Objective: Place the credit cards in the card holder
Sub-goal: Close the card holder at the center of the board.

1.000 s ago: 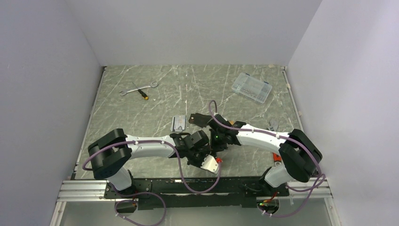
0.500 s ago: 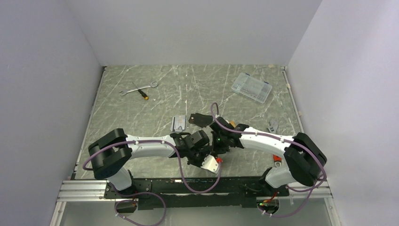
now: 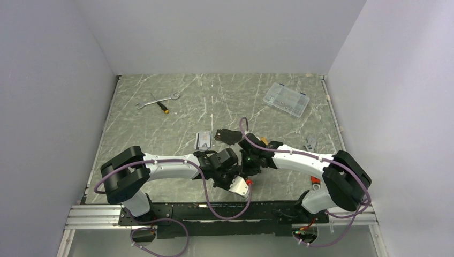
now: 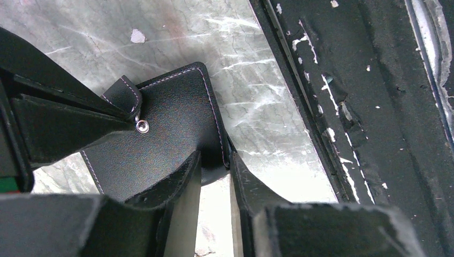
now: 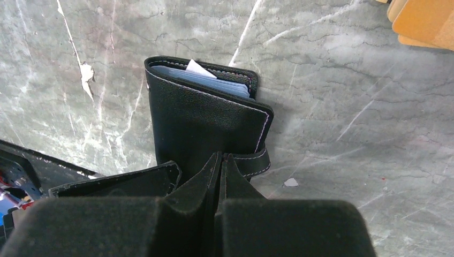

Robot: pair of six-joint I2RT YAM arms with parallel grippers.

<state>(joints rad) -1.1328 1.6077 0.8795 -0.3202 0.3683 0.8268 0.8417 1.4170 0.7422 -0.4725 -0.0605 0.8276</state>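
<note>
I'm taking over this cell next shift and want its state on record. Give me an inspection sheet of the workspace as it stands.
Surface: grey marbled table, white streaks; no spills seen.
Job's things: black card holder between the grippers, blue-grey inside showing; orange credit cards lying outside it.
Clutter: wrench crossing screwdriver; clear organiser box; flat black piece; small grey item.
Grippers: left gripper jaws apart at the holder's corner; right gripper shut, tips at the holder's edge by the tab.
Cables: purple cables looped along both arms.
Surroundings: plain pale walls on three sides.
</note>
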